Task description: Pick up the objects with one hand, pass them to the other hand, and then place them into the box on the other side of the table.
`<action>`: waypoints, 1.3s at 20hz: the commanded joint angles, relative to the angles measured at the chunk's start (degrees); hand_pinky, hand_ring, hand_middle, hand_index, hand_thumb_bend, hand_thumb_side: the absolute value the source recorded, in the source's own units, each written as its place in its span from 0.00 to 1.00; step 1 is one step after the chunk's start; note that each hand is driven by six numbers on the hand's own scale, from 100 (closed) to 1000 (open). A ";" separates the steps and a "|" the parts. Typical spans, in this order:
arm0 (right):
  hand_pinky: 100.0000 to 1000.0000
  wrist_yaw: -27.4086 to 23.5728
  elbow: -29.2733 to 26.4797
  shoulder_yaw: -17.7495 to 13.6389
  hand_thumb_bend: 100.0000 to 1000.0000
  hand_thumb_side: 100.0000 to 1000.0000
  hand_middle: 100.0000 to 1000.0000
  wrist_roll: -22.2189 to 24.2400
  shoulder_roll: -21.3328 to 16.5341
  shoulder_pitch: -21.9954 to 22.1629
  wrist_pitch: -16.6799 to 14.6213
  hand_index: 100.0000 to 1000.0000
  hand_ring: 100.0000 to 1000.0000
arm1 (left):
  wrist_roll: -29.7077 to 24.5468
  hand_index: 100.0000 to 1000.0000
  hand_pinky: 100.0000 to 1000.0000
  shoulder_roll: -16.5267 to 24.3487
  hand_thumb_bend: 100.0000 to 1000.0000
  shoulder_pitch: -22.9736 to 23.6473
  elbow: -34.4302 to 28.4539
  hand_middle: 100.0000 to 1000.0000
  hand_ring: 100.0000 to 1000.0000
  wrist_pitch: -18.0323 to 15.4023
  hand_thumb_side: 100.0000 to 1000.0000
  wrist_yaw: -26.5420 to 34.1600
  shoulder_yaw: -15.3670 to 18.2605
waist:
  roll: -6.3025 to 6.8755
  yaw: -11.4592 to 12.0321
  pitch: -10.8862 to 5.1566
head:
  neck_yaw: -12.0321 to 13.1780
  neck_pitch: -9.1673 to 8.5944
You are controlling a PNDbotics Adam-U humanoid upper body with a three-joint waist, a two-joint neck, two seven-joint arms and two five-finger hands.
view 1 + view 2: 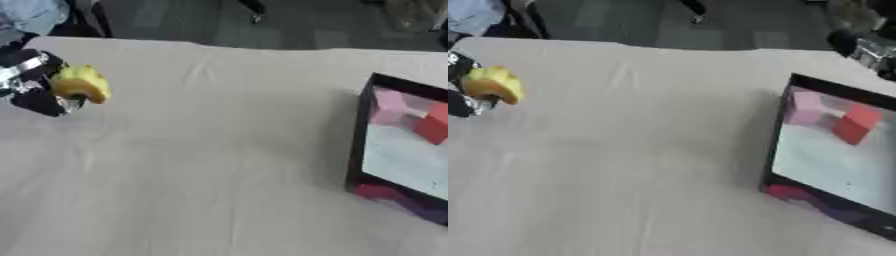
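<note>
Two views: the right eye view alone shows a black and silver right hand [868, 47] at the upper right edge of the frame; the left eye view does not show it.
Left view gain: more of the left hand [35, 82] shows at the upper left of the frame; in the right eye view it is cut by the left edge.
Left hand: fingers curled round a yellow object [81, 84], gripping it above the cloth.
Yellow object: in the left hand, at its right side, upper left of the frame, well apart from the box.
Right hand: only a part shows; open or closed cannot be told.
Box [357, 135]: black-walled, right side of the frame, pale floor.
Box contents: a pink block [388, 106] and a red block [434, 125], just beside each other at the far end.
Table [219, 165]: covered in pale wrinkled cloth.
</note>
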 commanded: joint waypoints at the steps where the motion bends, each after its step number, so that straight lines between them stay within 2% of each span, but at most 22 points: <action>1: 0.91 4.28 -0.87 1.63 0.62 0.26 0.82 5.70 -1.30 -3.32 0.05 0.88 0.96 | 2.25 0.48 0.58 -1.95 0.00 -1.32 -2.35 0.38 0.49 0.26 0.00 -0.95 -0.23 | -0.69 -0.05 -1.72 | -0.17 0.04; 8: 0.91 9.20 -0.87 5.49 0.63 0.25 0.82 12.71 1.85 -9.01 0.70 0.88 0.95 | 4.70 0.48 0.58 -7.38 0.00 -1.41 -3.76 0.38 0.49 1.13 0.00 -5.07 -1.39 | -0.85 -0.12 -2.12 | -0.65 0.50; 14: 0.91 13.78 -0.87 9.33 0.63 0.25 0.82 16.71 5.30 -12.48 2.97 0.88 0.95 | 7.70 0.48 0.57 -12.49 0.00 -0.89 -4.58 0.37 0.48 1.10 0.00 -6.76 -1.64 | -0.99 -0.01 -2.25 | -1.00 0.91; 26: 0.91 20.11 -0.87 13.37 0.61 0.24 0.82 20.62 11.29 -16.16 6.53 0.88 0.95 | 12.21 0.48 0.57 -18.66 0.00 1.01 -5.71 0.37 0.48 -0.81 0.00 -12.59 -2.78 | -1.12 0.34 -2.40 | -1.31 0.91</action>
